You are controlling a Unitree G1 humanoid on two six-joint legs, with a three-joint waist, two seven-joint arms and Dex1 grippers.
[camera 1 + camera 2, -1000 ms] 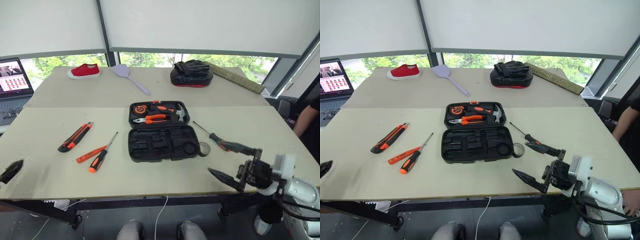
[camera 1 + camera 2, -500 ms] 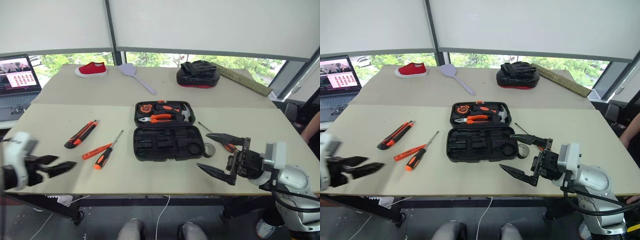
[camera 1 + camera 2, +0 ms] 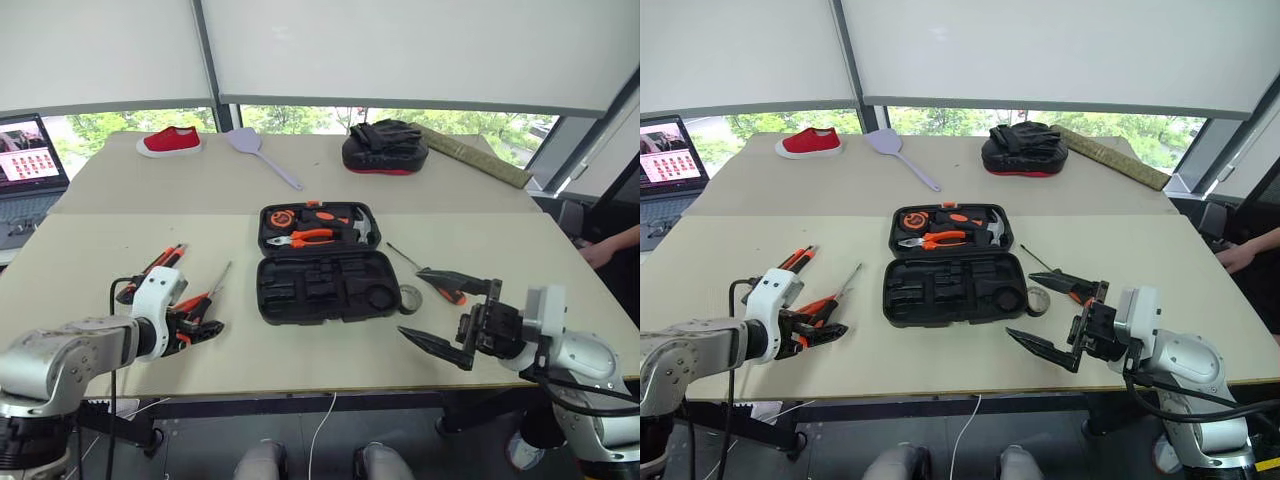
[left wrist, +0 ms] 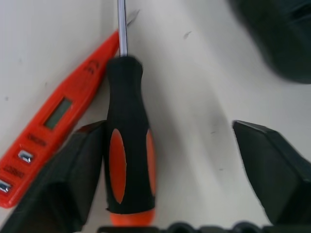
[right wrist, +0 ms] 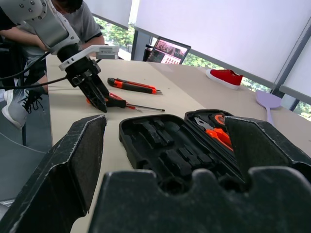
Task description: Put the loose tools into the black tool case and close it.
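A: Head view?
B: The case (image 3: 322,262) lay open mid-table; the left gripper (image 3: 197,327), fingers spread, straddled a screwdriver (image 4: 127,145) left of the case.
A: Wrist views?
B: The tester (image 4: 53,116) touched that screwdriver; the right gripper (image 3: 1052,315) gaped right of the case.

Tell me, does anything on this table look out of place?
Yes: a red shoe, a lilac spatula and a black padded mitt lie at the far edge, odd company for the open tool case and loose tools.
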